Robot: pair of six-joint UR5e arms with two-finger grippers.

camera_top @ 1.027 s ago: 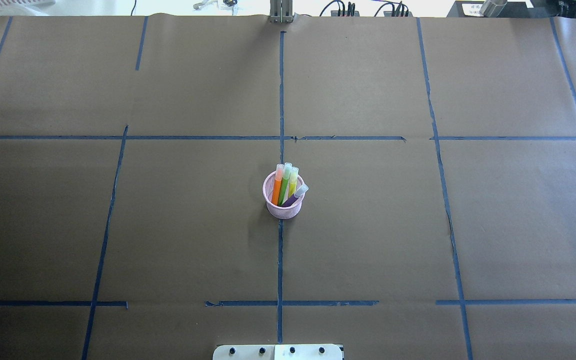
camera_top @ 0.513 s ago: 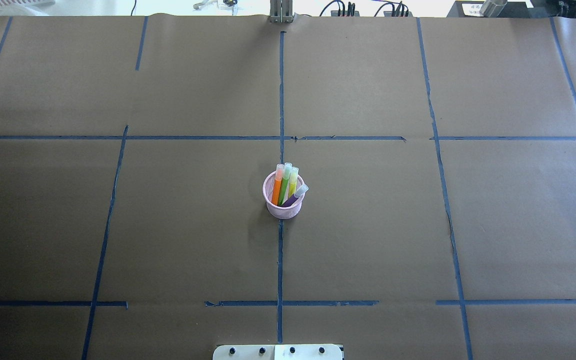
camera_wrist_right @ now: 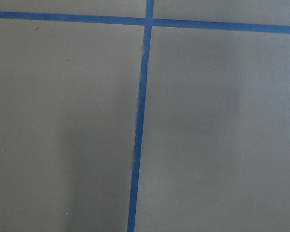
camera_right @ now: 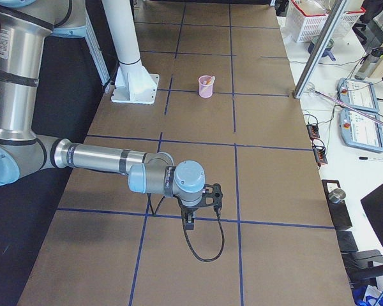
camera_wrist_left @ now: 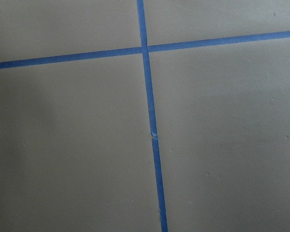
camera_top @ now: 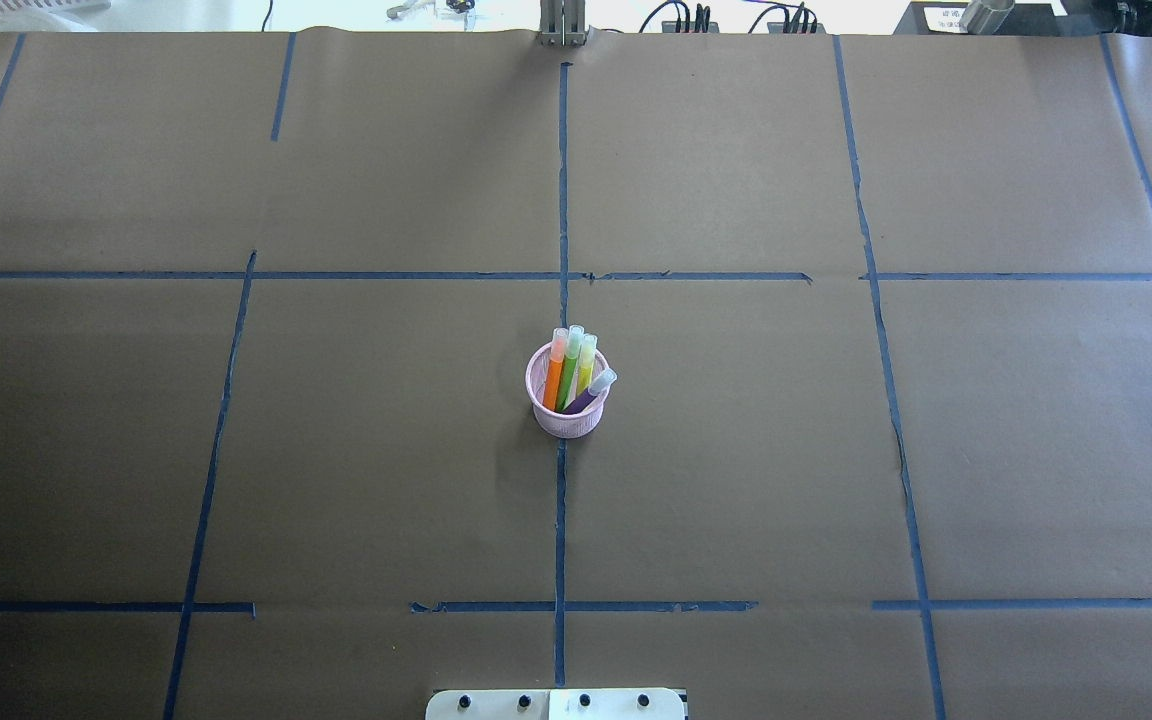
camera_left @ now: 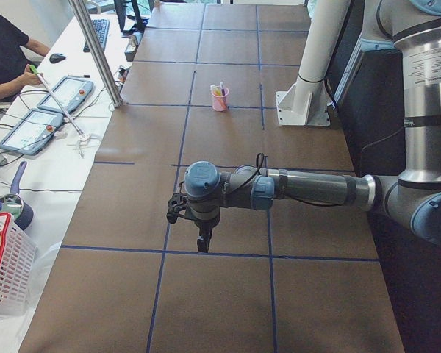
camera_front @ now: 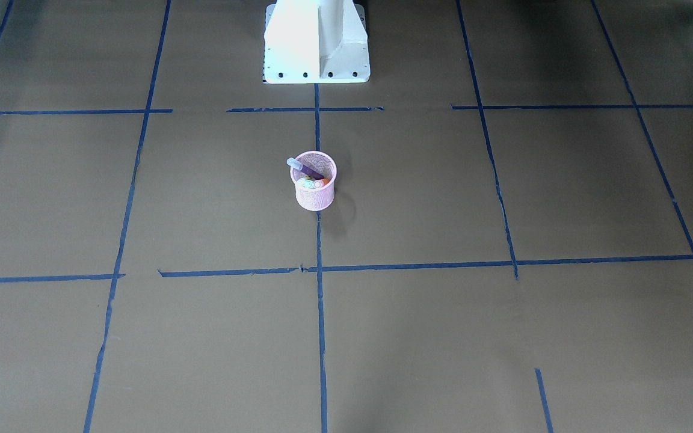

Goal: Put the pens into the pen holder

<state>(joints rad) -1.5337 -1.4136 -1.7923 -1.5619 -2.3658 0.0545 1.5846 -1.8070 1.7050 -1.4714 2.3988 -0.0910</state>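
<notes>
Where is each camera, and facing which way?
Front-facing: across the table, facing the robot's base.
Overhead: behind the robot, looking down; base edge shows.
Exterior left: table's end; left arm near.
Exterior right: opposite end; right arm near.
Left wrist: down at blue tape; no body.
Right wrist: likewise.
Shared: exterior views show the pen holder.

The left arm [camera_left: 309,190] and right arm [camera_right: 102,157] look alike: smooth silver-grey tubes joined by rounded housings with pale blue caps [camera_right: 190,180]. Each ends in black hardware, the left gripper [camera_left: 203,242] and the right gripper [camera_right: 190,220]. A thin black cable [camera_right: 204,245] trails from the right wrist. The white pedestal [camera_front: 316,42] flares to a plate with dark bolts [camera_top: 524,702].
</notes>
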